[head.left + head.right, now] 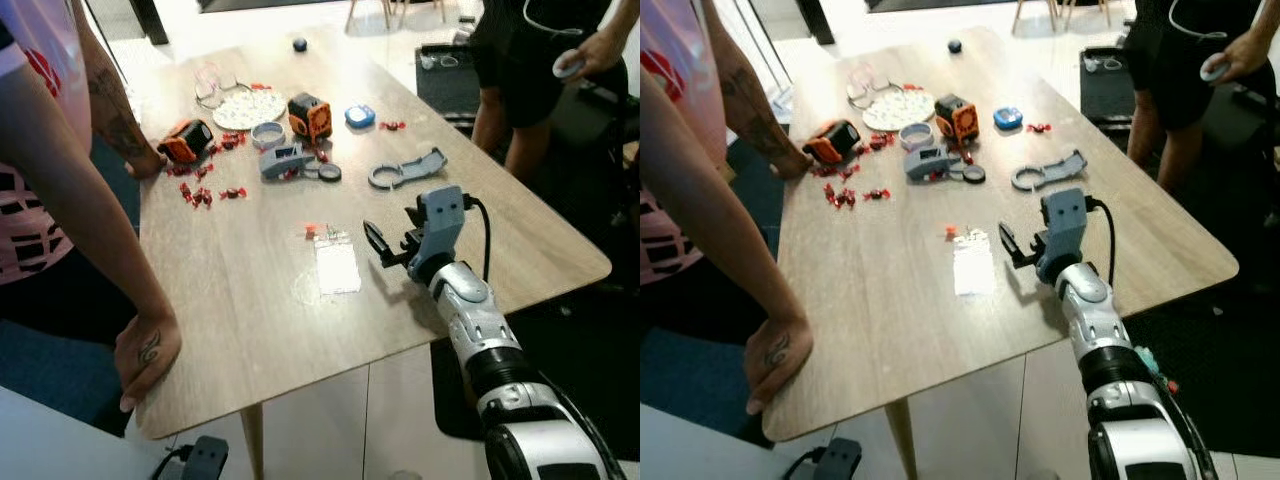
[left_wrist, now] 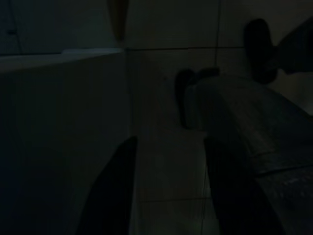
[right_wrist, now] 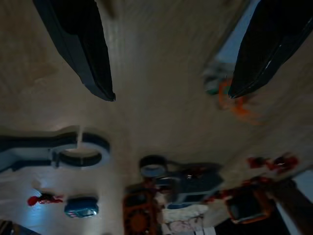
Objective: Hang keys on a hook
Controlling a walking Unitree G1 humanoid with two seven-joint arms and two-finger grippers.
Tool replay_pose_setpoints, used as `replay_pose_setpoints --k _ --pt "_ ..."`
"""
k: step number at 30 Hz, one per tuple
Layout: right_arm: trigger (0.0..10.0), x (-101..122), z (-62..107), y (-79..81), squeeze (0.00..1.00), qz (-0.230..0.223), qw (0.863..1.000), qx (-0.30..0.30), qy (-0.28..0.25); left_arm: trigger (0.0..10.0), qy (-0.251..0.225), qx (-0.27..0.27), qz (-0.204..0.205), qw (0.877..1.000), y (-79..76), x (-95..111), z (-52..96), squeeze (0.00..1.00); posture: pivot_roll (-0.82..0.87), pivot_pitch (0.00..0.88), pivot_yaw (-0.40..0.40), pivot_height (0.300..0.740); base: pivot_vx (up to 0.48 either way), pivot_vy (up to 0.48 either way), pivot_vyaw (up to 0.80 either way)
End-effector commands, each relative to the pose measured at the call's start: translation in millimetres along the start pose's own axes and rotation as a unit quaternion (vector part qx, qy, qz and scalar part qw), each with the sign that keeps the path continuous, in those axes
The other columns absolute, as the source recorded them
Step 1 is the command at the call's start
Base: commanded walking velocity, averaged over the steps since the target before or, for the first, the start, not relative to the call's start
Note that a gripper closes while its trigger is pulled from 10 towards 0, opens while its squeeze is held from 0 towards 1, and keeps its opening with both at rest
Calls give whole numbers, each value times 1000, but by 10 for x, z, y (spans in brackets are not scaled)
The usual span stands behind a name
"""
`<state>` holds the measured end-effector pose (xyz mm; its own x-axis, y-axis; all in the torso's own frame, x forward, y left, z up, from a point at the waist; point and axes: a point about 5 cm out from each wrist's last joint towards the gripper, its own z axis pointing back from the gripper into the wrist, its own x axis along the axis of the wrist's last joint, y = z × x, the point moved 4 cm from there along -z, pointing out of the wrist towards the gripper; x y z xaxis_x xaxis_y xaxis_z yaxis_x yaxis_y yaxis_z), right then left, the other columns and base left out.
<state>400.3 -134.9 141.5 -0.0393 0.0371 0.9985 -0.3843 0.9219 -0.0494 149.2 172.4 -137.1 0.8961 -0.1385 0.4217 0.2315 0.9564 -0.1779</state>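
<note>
From the head cam, the right gripper hovers over the table, fingers spread wide and empty; the keys lie flat just to its left. Right wrist cam: both fingers well apart, keys by one tip. Left wrist cam's dark, left gripper looks open.

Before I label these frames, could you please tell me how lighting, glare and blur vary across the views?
Head views: evenly lit and fairly sharp, though glare whitens the clear plastic pouch on the light wooden table, beside the right gripper. Left wrist view: very dark, only dim shapes. Right wrist view: soft and motion-blurred; the black fingers loom out of focus, and the grey ring-ended plastic part is smeared.
</note>
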Motion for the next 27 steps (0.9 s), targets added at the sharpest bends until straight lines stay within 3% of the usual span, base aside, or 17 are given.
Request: replay_pose_setpoints --k 1,9,23,27 --pt "10000 -29 19 12 0 4 1000 8 7 10000 11 24 7 1000 177 -80 70 0 -156 80 171 740 0 0 0" --pt "10000 -14 23 23 0 11 1000 19 7 10000 14 7 5 1000 124 -101 62 0 -156 80 171 740 0 0 0" --pt "10000 -34 22 56 0 5 1000 24 8 10000 21 -5 2 1000 100 -126 63 0 -155 87 175 740 0 -465 0" --pt "10000 -120 44 63 0 3 1000 17 20 10000 28 6 -4 1000 116 -157 65 0 -155 89 177 740 0 -68 0"
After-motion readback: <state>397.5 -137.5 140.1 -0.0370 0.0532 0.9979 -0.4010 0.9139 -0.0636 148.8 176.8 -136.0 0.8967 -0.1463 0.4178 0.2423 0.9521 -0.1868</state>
